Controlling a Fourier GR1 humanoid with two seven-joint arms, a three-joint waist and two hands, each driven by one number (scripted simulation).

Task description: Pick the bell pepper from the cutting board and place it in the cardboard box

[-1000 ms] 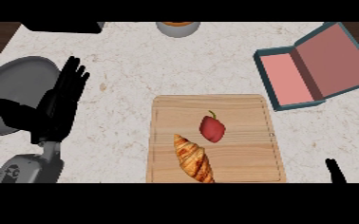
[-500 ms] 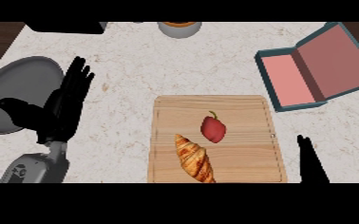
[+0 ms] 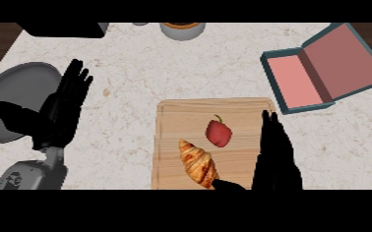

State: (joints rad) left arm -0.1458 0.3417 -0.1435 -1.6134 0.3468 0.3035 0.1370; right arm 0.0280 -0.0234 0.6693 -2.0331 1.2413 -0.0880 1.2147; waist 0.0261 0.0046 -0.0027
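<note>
We record one wooden cutting board (image 3: 174,123), rectangular with visible grain, on a pale speckled stone counter (image 3: 181,64). On it lie two items: one glossy red bell pepper (image 3: 219,132) with a short stem, near the board's centre, and one golden, ridged croissant (image 3: 199,162) nearer and left of it, just apart from the pepper. One cardboard box (image 3: 320,69) sits far right, off the board: teal outside, pink inside, lid open, nothing visible in it. One grey round plate (image 3: 25,86) sits at the left edge. One grey pot with an orange rim (image 3: 181,29) stands at the far edge. The right hand (image 3: 274,157) is over the board's right side, fingers straight, holding nothing, just right of the pepper. The left hand (image 3: 64,108) rests open at the left, fingers up, also holding nothing.
</note>
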